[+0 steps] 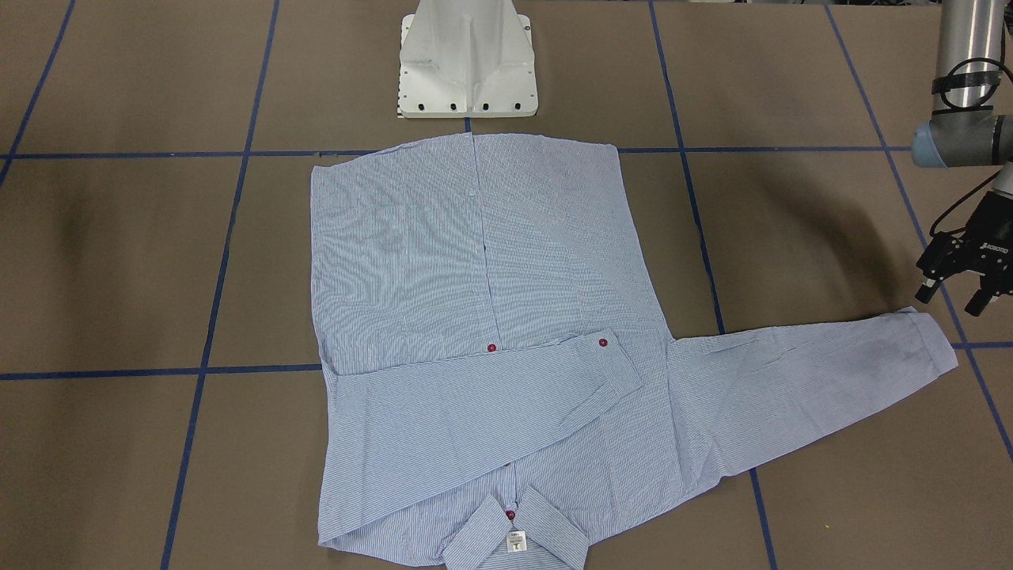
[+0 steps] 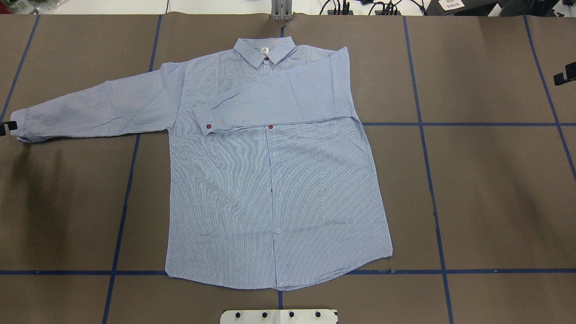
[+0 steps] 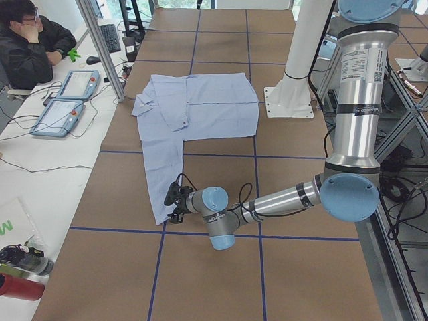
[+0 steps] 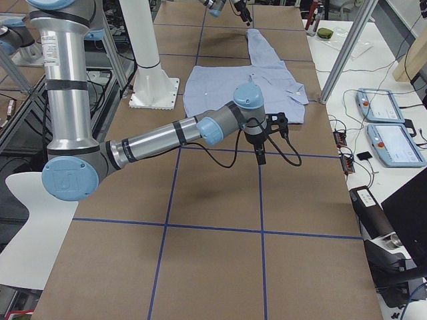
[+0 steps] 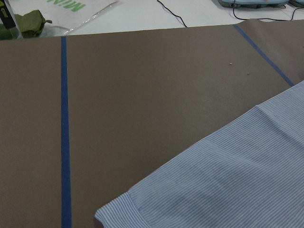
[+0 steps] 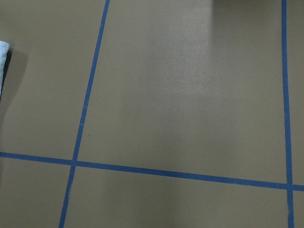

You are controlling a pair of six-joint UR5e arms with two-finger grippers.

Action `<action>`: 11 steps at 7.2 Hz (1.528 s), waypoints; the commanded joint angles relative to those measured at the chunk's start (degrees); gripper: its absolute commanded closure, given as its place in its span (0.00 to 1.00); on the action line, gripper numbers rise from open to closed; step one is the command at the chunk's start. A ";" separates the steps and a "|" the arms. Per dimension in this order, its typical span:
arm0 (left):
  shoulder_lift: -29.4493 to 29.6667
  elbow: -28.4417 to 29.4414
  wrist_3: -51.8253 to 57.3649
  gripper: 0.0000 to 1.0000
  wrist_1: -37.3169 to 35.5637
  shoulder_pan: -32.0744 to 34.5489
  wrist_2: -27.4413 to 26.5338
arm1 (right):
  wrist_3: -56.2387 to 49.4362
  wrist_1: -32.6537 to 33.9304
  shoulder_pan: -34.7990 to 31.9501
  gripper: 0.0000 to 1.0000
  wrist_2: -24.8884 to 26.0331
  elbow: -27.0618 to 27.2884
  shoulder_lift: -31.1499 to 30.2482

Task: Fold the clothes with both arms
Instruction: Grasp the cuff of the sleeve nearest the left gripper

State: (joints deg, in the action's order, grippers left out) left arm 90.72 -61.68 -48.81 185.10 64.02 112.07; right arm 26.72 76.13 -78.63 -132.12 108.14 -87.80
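Hovering spread and empty, the left gripper (image 1: 954, 301) hangs just beside the outstretched cuff (image 1: 927, 342) of the shirt (image 1: 475, 317). The right gripper (image 2: 565, 77), well apart from the shirt, is cut off; its grip is unreadable.

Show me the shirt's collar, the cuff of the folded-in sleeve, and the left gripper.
Collar (image 2: 249, 50), overhead view, flap beside the neck label (image 2: 264, 50).
Folded sleeve's cuff (image 2: 203, 119), overhead view, above its red button (image 2: 208, 127).
Left gripper (image 1: 953, 299), front-facing view, midway between its fingertips.
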 commanded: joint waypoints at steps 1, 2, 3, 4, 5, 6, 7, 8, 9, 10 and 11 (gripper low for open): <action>0.07 1.99 -1.19 0.13 1.92 -1.18 -0.97 | 0.00 -0.01 -0.04 0.00 0.02 0.05 -0.09; 0.16 2.52 -1.63 0.14 1.93 -1.96 -1.94 | 0.00 -0.10 -0.04 0.00 0.02 0.06 -0.09; 0.42 2.79 -1.64 0.14 2.01 -3.45 -3.08 | -0.09 -0.10 -0.04 0.00 0.10 0.06 -0.44; 1.29 3.22 -1.72 0.15 2.01 -4.25 -3.17 | -0.44 -0.10 -0.04 0.00 0.19 -0.03 -0.53; 2.43 4.79 -1.72 0.19 2.01 -4.87 -4.65 | -0.44 -0.10 -0.04 0.00 0.28 0.14 -0.53; 2.70 4.90 -1.64 0.21 2.01 -5.31 -5.10 | -0.53 -0.10 -0.04 0.00 0.28 0.14 -0.53; 2.79 5.25 -1.64 0.28 2.01 -5.40 -5.11 | -0.53 -0.10 -0.04 0.00 0.28 0.23 -0.53; 2.80 5.25 -1.64 0.49 2.10 -5.40 -5.11 | -0.53 -0.19 -0.04 0.00 0.28 0.23 -0.53; 2.71 4.90 -1.55 0.95 2.10 -5.40 -4.85 | -0.36 -0.19 -0.04 0.00 0.28 0.32 -0.53; 2.53 4.38 -1.11 1.00 2.71 -5.31 -4.58 | -0.18 -0.19 -0.04 0.00 0.28 0.32 -0.53; 2.01 4.28 -1.02 1.00 5.42 -5.31 -4.32 | 0.00 -0.19 -0.04 0.00 0.28 0.41 -0.53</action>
State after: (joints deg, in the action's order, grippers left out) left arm 93.18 -57.12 -50.06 188.34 58.67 107.44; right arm 26.51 75.94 -78.66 -131.84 108.47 -88.33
